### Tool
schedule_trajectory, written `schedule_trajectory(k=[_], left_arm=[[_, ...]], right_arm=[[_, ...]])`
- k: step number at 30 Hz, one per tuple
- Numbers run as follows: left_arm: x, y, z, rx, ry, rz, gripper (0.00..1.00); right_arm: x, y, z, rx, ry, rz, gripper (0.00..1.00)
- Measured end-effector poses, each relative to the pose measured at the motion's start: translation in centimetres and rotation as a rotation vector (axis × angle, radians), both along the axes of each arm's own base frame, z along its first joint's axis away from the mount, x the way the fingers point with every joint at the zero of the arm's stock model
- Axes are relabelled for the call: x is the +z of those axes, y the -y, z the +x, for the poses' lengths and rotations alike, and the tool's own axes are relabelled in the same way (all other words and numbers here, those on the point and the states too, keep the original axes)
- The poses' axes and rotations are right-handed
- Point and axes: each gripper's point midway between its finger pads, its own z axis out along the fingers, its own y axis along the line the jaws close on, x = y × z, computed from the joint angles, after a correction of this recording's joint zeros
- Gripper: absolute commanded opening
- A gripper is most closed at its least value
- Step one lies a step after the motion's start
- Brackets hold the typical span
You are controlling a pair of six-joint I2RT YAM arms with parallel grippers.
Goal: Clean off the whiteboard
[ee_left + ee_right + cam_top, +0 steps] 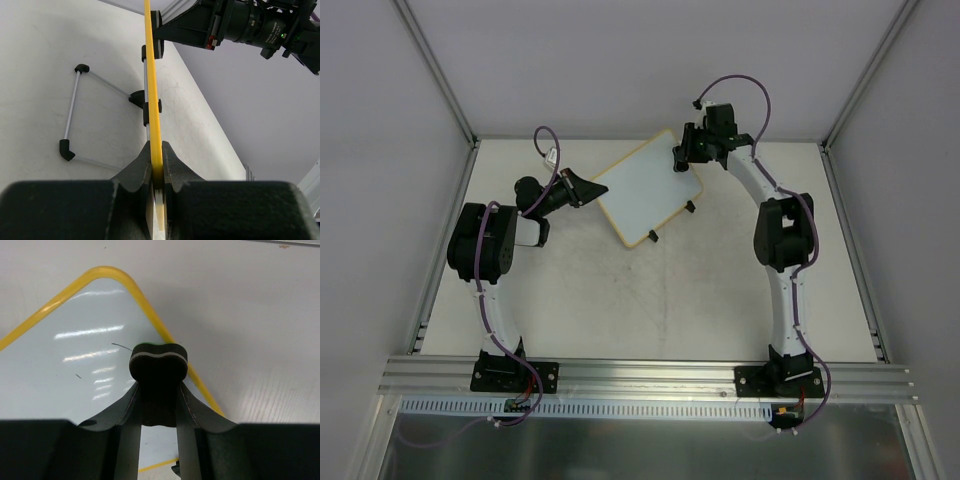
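Note:
The whiteboard [647,187], white with a yellow frame and two black clip feet, stands tilted at the back of the table. My left gripper [582,190] is shut on its left edge; the left wrist view shows the yellow frame [151,90] edge-on between the jaws. My right gripper [684,152] is shut on the black eraser [158,362] at the board's far right corner. In the right wrist view the eraser sits over the white surface [65,365] close to the yellow rim. Two faint dark strokes [121,346] remain near it.
A wire stand with black end caps [75,107] lies on the table behind the board in the left wrist view. White walls and aluminium posts close in the table [620,310] on three sides. An aluminium rail [650,375] runs along the near edge.

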Motion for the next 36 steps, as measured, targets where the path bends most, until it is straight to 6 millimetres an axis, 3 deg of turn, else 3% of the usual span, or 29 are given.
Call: schedule_trajectory(k=[12, 20, 31, 36], left_arm=[[-0.1, -0.2, 0.0, 0.003, -0.005, 0.000, 0.00], [-0.2, -0.2, 0.0, 0.003, -0.009, 0.000, 0.00], [-0.1, -0.2, -0.1, 0.002, -0.006, 0.001, 0.00], [0.0, -0.1, -0.2, -0.004, 0.001, 0.004, 0.00]], right_arm=[[1.5, -5.9, -2.2, 0.120, 0.045, -0.005, 0.00], [2.2, -10.2, -5.1, 0.209, 0.058, -0.002, 0.00], [2.7, -9.5, -4.7, 0.136, 0.005, 0.067, 0.00], [3.3, -7.6, -2.7, 0.022, -0.021, 0.127, 0.00]])
